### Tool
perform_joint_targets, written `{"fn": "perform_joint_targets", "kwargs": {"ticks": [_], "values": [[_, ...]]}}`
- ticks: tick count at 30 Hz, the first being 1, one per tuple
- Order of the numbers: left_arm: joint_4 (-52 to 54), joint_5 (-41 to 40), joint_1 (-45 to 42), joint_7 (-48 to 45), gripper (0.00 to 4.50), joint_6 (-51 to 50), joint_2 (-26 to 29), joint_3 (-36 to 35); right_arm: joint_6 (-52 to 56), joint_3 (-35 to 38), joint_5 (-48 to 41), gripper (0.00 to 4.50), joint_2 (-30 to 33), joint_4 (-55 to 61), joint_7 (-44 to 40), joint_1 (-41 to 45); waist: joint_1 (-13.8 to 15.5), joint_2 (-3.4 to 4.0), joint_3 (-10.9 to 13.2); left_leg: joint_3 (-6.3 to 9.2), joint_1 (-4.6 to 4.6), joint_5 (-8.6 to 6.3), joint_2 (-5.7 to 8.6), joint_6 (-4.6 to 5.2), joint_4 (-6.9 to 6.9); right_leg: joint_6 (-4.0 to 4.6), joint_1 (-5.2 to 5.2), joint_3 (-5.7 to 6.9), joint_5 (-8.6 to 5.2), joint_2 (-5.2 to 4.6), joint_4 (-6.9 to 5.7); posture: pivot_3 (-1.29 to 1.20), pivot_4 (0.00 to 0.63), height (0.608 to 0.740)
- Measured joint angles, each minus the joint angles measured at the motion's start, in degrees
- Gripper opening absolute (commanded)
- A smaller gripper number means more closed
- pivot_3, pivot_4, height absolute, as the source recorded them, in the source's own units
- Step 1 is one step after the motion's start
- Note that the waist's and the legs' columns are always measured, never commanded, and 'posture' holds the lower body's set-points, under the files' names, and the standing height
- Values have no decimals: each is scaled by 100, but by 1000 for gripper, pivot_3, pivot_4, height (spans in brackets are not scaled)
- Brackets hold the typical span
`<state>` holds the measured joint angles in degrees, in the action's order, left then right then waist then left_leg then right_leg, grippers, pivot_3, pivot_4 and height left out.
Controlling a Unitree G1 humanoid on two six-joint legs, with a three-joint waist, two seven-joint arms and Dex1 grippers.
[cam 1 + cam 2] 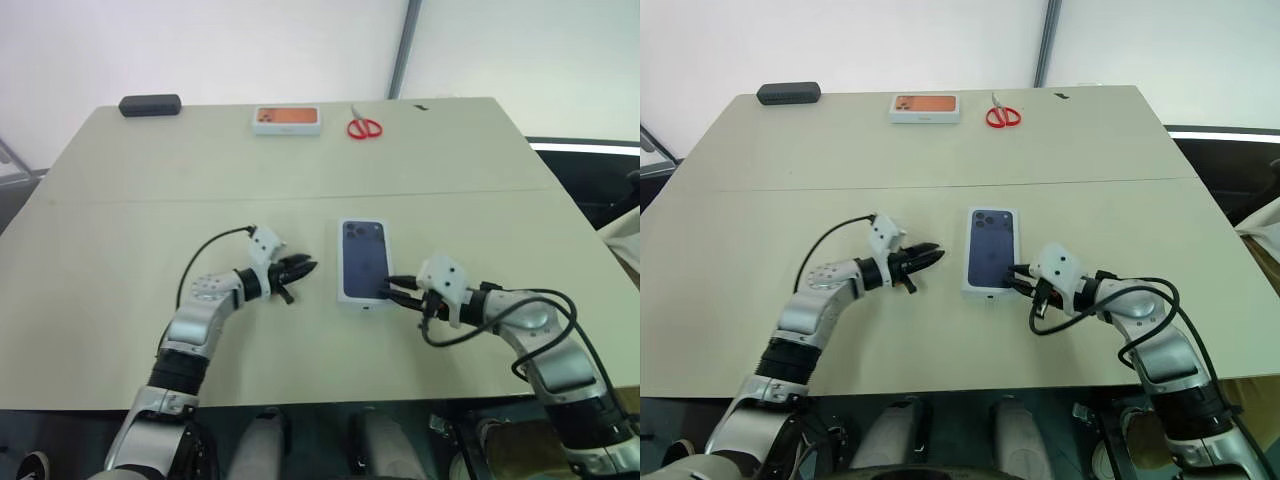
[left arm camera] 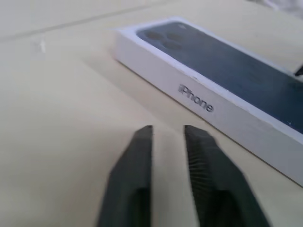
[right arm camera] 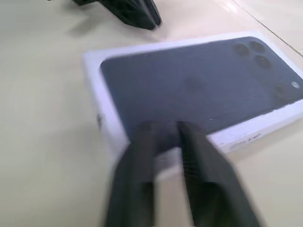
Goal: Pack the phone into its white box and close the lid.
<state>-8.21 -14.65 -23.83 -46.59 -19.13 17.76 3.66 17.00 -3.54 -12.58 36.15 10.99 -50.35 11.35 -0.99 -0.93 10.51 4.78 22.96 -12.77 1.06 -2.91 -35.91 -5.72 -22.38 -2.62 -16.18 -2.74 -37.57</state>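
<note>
In the left eye view, the lid (image 1: 364,263) sits closed over the white box at the centre of the frame, long axis running up the picture, flat on the surface (image 1: 120,230). The left gripper (image 1: 300,270) lies just left of it with a gap between; the right gripper (image 1: 392,288) lies at its lower right edge, so the right is nearer.

In the left wrist view, the fingers (image 2: 137,161) stand slightly parted, grasping nothing, with the lid's long side ahead and apart.

In the right wrist view, the fingers (image 3: 199,175) are slightly parted and empty, tips over the lid's near long side. The phone is hidden, presumably inside.
</note>
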Motion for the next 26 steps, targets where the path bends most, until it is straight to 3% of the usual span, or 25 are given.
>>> {"fn": "perform_joint_targets", "kwargs": {"ticks": [4, 10, 18, 26], "values": [[515, -187, 190, -247, 4471, -34, 505, -123, 143, 235, -294, 4460, -10, -3, -22, 230, 30, 0, 0, 3, 15, 0, 1, 0, -3, -1, -7, 4, 0, -12, 2, 0, 150, 740], [556, -112, 701, -574, 4471, 388, 1525, -561, -13, 504, -473, 4460, 101, -166, -151, 109, 22, 4, 4, 1, 17, 0, 0, 0, -1, 2, -11, 4, -1, -15, 3, 0, 150, 740], [1103, -563, 1396, -714, 4471, 454, 1812, -1140, -87, 980, -942, 4460, 433, 56, -560, -293, 27, 4, 4, 3, 25, -1, -1, 1, -1, 2, -16, 5, -1, -22, 5, 0, 150, 740], [1290, -739, 1737, -629, 4471, 149, 2010, -1263, -175, 1148, -966, 4460, 703, -111, -803, -497, 19, 5, 5, -1, 24, -1, -4, 1, -1, 5, -18, 4, -3, -19, 5, 0, 150, 740]]}}
